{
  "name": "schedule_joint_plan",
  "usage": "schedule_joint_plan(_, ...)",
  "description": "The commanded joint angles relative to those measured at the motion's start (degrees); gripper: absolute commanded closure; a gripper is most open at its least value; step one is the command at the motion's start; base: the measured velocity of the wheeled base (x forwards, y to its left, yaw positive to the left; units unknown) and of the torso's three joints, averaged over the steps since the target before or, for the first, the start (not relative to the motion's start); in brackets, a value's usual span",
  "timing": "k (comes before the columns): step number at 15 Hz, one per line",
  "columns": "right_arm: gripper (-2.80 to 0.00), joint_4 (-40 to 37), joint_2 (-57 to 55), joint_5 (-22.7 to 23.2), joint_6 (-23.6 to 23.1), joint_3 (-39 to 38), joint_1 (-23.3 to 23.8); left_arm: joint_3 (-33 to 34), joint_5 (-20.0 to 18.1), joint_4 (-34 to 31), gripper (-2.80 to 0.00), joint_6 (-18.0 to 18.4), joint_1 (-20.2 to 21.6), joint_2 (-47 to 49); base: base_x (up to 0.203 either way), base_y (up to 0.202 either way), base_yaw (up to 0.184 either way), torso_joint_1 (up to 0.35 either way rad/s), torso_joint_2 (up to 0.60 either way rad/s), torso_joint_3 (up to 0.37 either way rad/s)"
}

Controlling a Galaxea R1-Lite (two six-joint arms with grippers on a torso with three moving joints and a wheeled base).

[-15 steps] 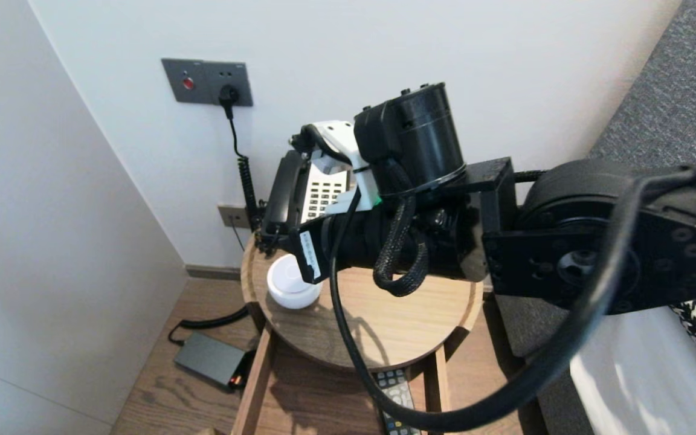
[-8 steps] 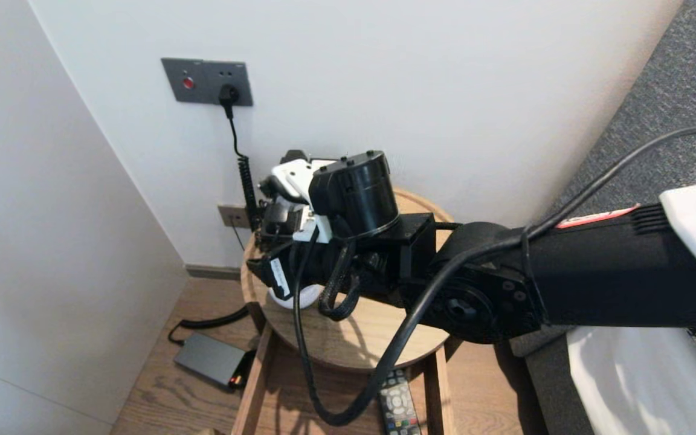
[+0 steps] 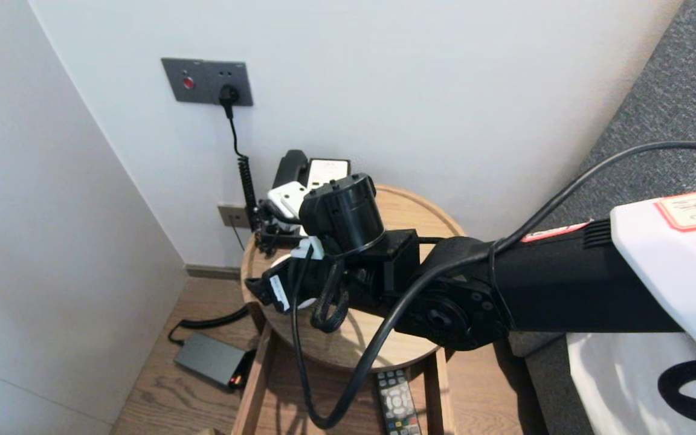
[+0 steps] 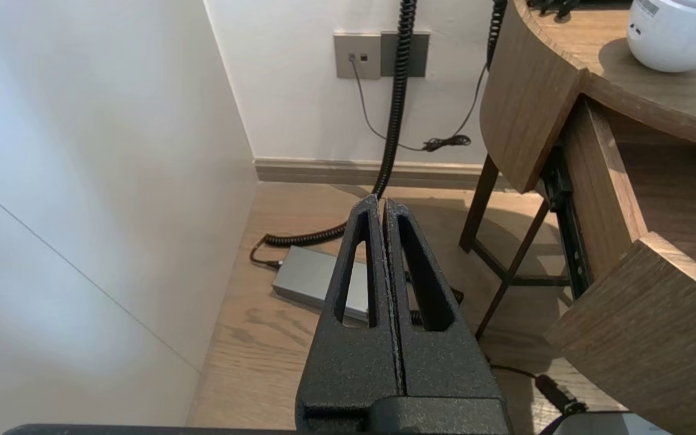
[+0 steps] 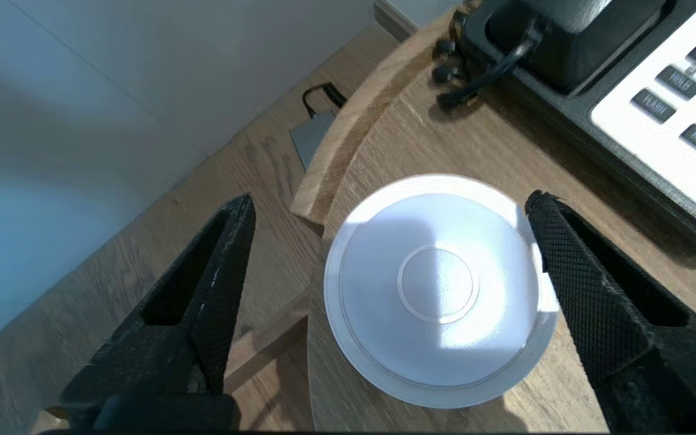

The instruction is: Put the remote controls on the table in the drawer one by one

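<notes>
A white round domed device [image 5: 438, 290] sits near the edge of a round wooden side table [image 3: 411, 208], next to a black telephone [image 5: 589, 78] with a white keypad. My right gripper [image 5: 390, 202] hangs just above the device, open, with one finger on each side of it and neither touching it. In the head view the right arm and wrist [image 3: 336, 266] cover most of the device. My left gripper [image 4: 379, 202] is shut on nothing and parked low beside the table, over the wooden floor.
A coiled cord runs up to a wall socket [image 3: 206, 81]. A grey power adapter [image 3: 209, 359] lies on the floor. Below the tabletop an open drawer [image 4: 656, 199] holds a remote control [image 3: 396, 405]. A grey upholstered panel [image 3: 674, 109] stands at the right.
My right arm has come down and stretched toward the table's left front, settling over the white device. The telephone behind it is partly covered. The left arm has not moved.
</notes>
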State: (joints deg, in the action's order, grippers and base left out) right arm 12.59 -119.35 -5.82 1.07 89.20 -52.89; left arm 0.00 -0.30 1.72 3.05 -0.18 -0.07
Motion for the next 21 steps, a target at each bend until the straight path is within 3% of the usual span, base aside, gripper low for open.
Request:
schedule_joint_plan(1,-2.8,0.19,-0.45,-0.16,-0.37,-0.65,0.12,0.7,-0.02,0.04,0.0,0.02,0.01,-0.01,0.0,0.0,0.0,0.0,0.0,0.0)
schedule_joint_plan(21,-2.8,0.32,-1.24,-2.57,-2.07,0.19,-0.1,0.7,-0.05,0.04,0.0,0.02,0.01,-0.01,0.0,0.0,0.0,0.0,0.0,0.0)
